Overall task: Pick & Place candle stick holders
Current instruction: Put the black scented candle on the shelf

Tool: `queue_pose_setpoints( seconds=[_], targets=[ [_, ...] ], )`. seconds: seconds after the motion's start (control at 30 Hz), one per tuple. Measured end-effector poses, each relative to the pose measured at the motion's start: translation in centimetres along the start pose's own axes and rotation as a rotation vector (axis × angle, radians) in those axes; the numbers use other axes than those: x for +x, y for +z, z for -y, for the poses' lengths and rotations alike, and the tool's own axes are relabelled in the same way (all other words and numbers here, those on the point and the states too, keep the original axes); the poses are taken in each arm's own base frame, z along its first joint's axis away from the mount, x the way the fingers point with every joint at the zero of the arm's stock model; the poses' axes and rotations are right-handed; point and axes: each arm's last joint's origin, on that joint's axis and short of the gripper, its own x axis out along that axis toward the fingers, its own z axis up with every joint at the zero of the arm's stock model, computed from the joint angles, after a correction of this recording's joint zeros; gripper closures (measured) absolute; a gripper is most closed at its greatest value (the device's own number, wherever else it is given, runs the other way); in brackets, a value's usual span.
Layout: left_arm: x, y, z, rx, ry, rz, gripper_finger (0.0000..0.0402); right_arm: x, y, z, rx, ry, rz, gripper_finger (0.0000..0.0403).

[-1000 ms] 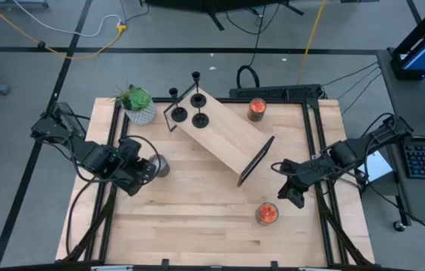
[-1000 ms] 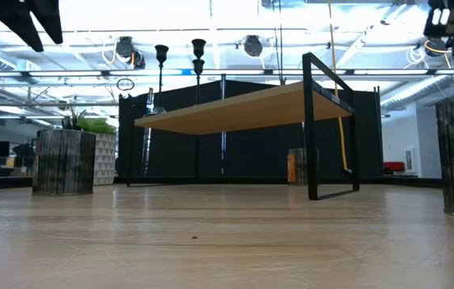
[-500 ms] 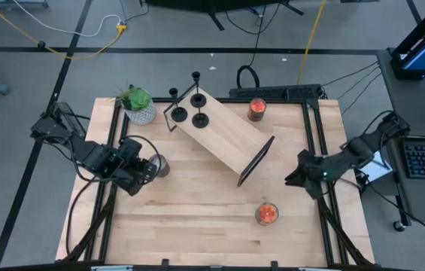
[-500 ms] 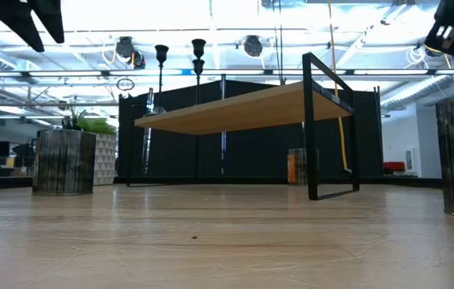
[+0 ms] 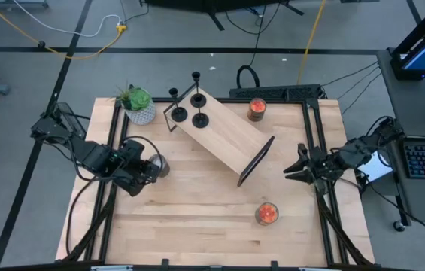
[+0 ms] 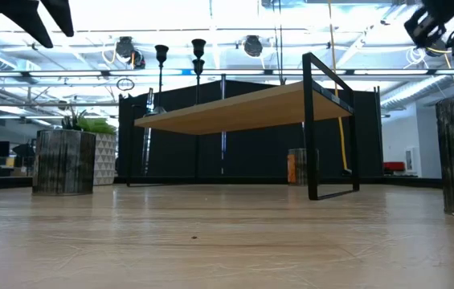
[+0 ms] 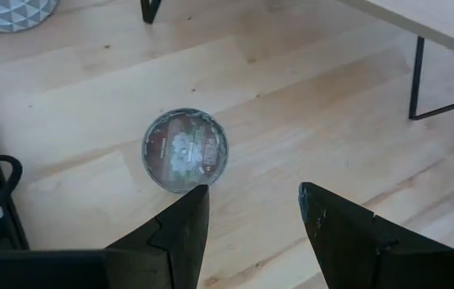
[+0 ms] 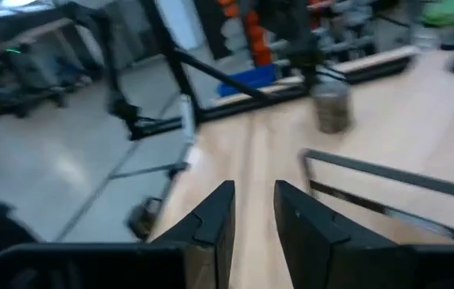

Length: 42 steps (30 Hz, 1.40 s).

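Three black candle stick holders (image 5: 189, 111) stand by their disc bases on the far left end of a raised wooden shelf (image 5: 227, 139); the low view shows their stems (image 6: 161, 56) above the board. My left gripper (image 7: 247, 217) hangs open at the table's left, slanting down, just above and beside a grey jar candle (image 7: 185, 150), touching nothing. My right gripper (image 5: 290, 170) is near the table's right edge, pointing level toward the left. Its fingers (image 8: 214, 217) stand a narrow gap apart with nothing between them.
A potted plant (image 5: 138, 104) stands at the far left corner. One orange-red jar candle (image 5: 256, 109) sits at the far edge, another (image 5: 266, 213) near the front right. The shelf's black end frame (image 5: 256, 159) stands mid-table. Bare wood (image 5: 197, 203) lies toward the near edge.
My right arm has drawn back toward the table's right edge. Its gripper has tipped up from slanting down over the table to pointing level, rolling as it went. It holds nothing throughout. The holders and candles have stayed where they were.
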Motion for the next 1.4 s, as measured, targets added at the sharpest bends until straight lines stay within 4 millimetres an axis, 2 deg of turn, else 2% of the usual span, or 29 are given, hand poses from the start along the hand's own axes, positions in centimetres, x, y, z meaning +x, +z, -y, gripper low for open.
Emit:
queue_pose_setpoints(
  seconds=[0.1,0.3,0.47,0.67,0.83,1.0,1.13,1.3,1.4],
  targets=[
    [0.0,0.0,0.1,-0.006,-0.011,-0.001,0.0199,-0.7,-0.4,0.7,0.003,-0.065,-0.002,0.0319],
    [0.0,0.0,0.1,-0.01,-0.01,-0.001,0.0199,-2.5,0.1,1.4,-0.017,-0.076,0.086,0.0319],
    [0.2,0.4,0.1,-0.021,-0.001,0.005,0.0199,-3.5,0.3,2.1,-0.006,-0.203,0.178,0.0319],
    [0.5,0.8,0.3,-0.005,-0.005,0.01,0.0199,-3.1,-0.5,2.4,0.072,-0.228,0.182,0.0319],
    [0.6,1.1,0.3,0.012,0.004,0.014,0.0199,-2.1,-1.8,2.7,0.144,-0.236,0.17,0.0319],
    [0.9,1.7,0.2,0.037,0.021,0.022,0.0199,-1.3,-2.7,2.9,0.014,-0.233,0.185,0.0319],
    [1.1,2.2,0.2,0.051,0.035,0.027,0.0199,-1.6,-2.6,2.9,-0.052,-0.228,0.209,0.0319],
    [1.4,2.6,0.2,0.071,0.043,0.012,0.0199,-2.7,-2.9,3.3,-0.059,-0.226,0.218,0.0319],
    [1.5,2.8,0.2,0.094,0.044,0.006,0.0199,-2.7,-3.2,3.5,-0.053,-0.247,0.179,0.0319]
  ],
)
